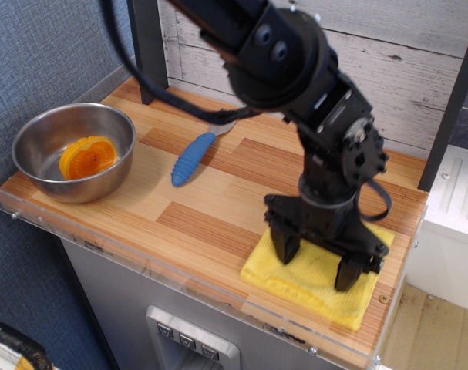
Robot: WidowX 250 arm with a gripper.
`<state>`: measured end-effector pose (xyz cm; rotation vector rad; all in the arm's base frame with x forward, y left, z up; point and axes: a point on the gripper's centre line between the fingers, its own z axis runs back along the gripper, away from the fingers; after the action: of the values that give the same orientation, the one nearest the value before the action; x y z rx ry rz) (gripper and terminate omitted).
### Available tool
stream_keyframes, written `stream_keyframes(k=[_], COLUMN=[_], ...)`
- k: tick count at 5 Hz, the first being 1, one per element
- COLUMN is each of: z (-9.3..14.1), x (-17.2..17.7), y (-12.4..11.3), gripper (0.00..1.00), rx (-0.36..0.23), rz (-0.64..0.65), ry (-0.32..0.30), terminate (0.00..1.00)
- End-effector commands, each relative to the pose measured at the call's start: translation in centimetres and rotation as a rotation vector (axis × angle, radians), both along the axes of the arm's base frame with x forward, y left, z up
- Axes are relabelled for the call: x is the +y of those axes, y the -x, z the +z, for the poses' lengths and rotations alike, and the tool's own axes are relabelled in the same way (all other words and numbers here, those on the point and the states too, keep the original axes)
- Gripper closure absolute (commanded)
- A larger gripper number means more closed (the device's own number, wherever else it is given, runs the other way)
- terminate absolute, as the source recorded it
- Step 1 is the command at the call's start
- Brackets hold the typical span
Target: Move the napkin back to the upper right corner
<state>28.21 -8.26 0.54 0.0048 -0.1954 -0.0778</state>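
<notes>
A bright yellow, square, folded terry cloth napkin [314,277] lies flat on the striped light-and-reddish-brown wooden plank desk [218,204], at the near right end, close to the clear plastic lip that runs along the front edge. Its far right part reaches towards the right edge of the planks, and its near corner points at the front lip.

The black pincer [318,258] of the single black robot arm [295,69] stands upright over the napkin with its two fingers spread wide apart, released and grasping nothing. Both fingertips [286,250] press down onto the cloth, one near the left edge of the napkin and the other towards its right side, with yellow fabric showing between them.

The upper right corner [407,166] of the desk, where the planks meet the whitewashed plank wall [403,69] and a black post [449,100], is bare wood, and the napkin lies apart from it, nearer the front.

At the left end of the desk sits a round steel bowl [73,150] holding an orange ridged object [89,156]. A blue ribbed handle [191,158] lies on the planks between the bowl and the arm, pointing towards the wall, well apart from the napkin.
</notes>
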Motion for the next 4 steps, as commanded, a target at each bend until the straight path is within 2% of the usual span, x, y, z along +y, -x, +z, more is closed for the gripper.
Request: stream_keyframes(k=[1,4], z=[-0.9,-0.3], x=[0.9,3.1], y=[-2.6,-7.8], gripper=[0.0,0.0], rx=[0.011,-0.007], rz=[-0.01,0.056], ry=[-0.032,-0.056], terminate=[0.0,0.0])
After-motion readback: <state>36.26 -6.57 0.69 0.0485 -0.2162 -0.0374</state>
